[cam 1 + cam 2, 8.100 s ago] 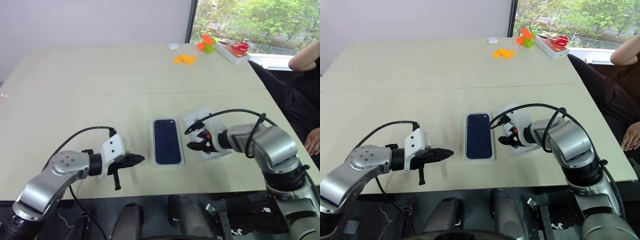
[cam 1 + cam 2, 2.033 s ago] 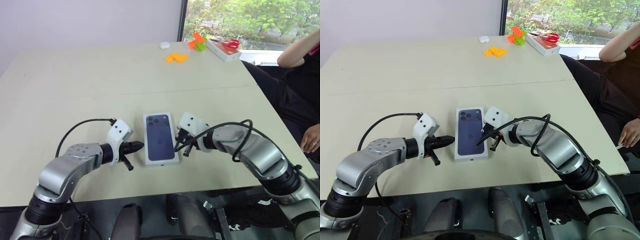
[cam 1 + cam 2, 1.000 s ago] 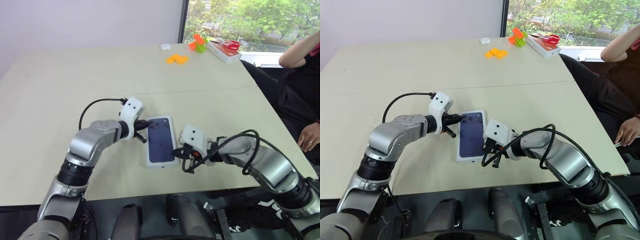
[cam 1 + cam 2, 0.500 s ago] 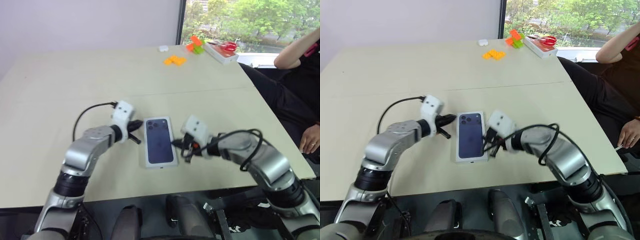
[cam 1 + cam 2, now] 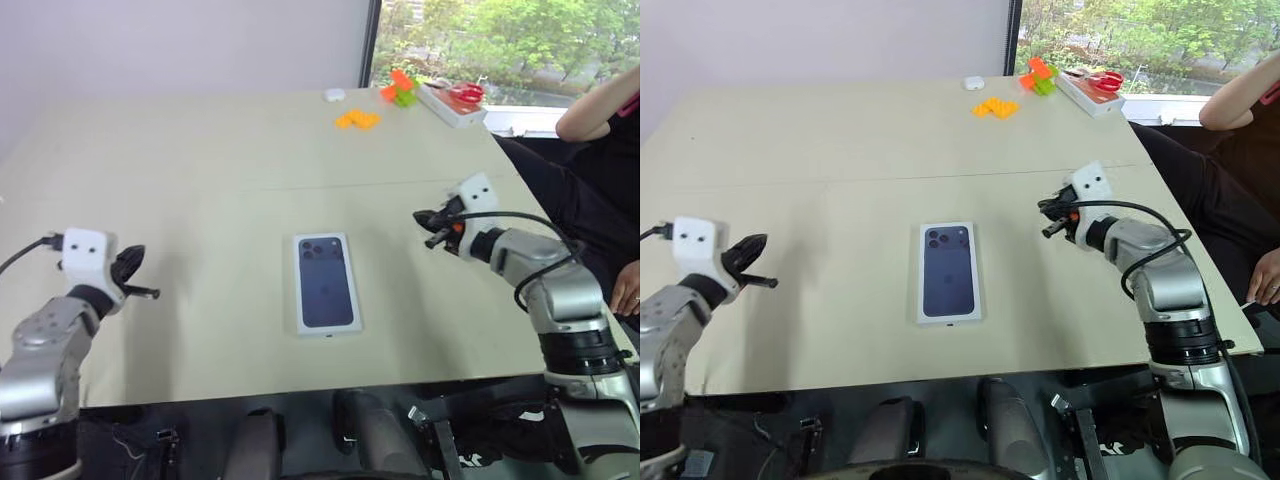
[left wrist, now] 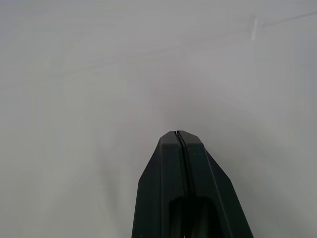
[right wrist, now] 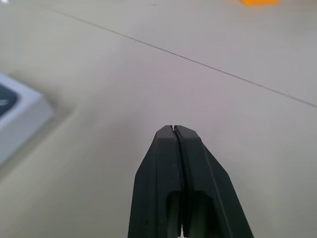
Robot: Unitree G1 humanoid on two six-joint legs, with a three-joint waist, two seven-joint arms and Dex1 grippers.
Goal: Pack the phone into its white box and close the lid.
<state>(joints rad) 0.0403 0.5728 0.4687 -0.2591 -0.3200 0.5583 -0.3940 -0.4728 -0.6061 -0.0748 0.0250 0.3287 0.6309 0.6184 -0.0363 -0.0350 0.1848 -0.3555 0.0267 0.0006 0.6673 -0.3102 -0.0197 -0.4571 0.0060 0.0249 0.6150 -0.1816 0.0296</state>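
Both arms have swung wide apart from the lid [image 5: 326,283], which sits closed mid-table [image 5: 200,180]. Left gripper [image 5: 131,262] and right gripper [image 5: 424,217] are pinched shut, empty. One window [image 5: 500,40] behind.

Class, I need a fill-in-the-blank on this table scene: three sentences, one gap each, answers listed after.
1. The lid shows a printed picture of a ____.
2. Both the left gripper and the right gripper have their fingers ____.
3. The lid lies ____ the two grippers, touched by neither.

Missing words: phone; shut; between
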